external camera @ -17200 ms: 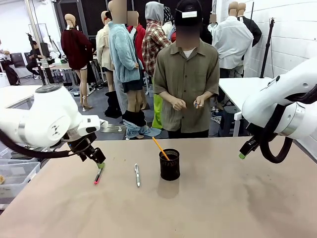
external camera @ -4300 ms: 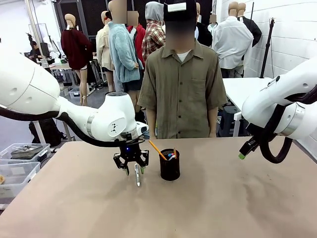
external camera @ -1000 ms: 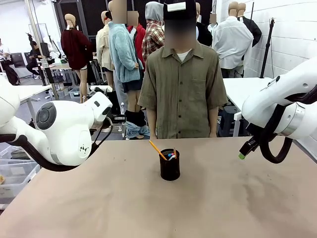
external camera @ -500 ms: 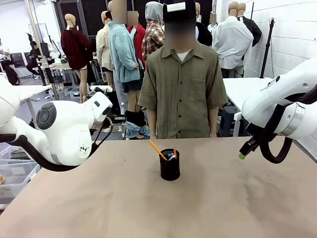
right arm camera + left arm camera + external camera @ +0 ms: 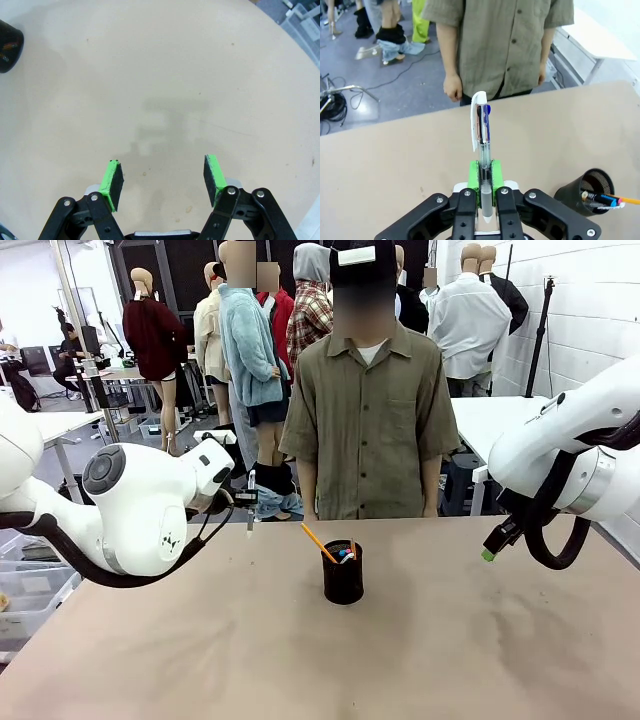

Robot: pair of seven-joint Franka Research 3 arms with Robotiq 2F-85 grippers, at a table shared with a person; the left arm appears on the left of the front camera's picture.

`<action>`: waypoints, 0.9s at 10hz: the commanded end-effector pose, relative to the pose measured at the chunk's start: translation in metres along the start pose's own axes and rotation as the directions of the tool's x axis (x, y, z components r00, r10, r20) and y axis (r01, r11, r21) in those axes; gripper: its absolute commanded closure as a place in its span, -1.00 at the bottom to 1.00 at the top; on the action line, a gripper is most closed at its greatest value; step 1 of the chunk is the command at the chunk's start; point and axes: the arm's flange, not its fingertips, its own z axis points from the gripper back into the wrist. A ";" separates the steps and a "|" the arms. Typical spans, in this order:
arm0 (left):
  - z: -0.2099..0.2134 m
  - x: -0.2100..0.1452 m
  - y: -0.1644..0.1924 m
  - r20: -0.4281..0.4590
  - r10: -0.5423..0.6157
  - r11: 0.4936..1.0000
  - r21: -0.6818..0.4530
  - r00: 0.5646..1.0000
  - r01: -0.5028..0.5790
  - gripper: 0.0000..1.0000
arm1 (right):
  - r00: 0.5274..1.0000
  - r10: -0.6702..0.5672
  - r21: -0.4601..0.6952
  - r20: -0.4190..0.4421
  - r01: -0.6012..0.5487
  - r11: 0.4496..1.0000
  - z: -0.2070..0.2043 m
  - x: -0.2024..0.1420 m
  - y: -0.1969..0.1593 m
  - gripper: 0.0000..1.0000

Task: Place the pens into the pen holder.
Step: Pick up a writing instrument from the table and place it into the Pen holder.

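Left hand clamped on pen; right hand open, empty. Pen clear of holder rim, at 4 o'clock.

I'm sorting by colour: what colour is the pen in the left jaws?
Silver-white pen, white clip, blue bit near the top; best in the left wrist view.

Bright, even light — soft shadows, sharp
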 end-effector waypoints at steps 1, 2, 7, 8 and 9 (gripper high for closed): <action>0.012 0.010 0.001 0.125 0.000 1.000 0.000 0.992 0.000 1.00 | 1.000 0.006 0.008 0.021 -0.006 1.000 -0.003 -0.005 -0.002 -0.62; 0.000 0.000 0.000 0.000 0.000 1.000 0.000 1.000 0.000 1.00 | 1.000 0.006 0.008 0.021 -0.006 1.000 -0.003 -0.005 -0.002 -0.62; 0.031 0.038 -0.018 0.170 -0.202 0.960 -0.158 0.965 0.229 1.00 | 1.000 0.006 0.008 0.021 -0.006 1.000 -0.003 -0.005 -0.002 -0.62; 0.041 0.046 -0.024 0.206 -0.255 0.938 -0.183 0.945 0.294 1.00 | 1.000 0.006 0.008 0.021 -0.006 1.000 -0.003 -0.005 -0.002 -0.62; 0.048 0.051 -0.029 0.234 -0.292 0.918 -0.203 0.927 0.340 1.00 | 1.000 0.006 0.008 0.021 -0.006 1.000 -0.003 -0.005 -0.002 -0.62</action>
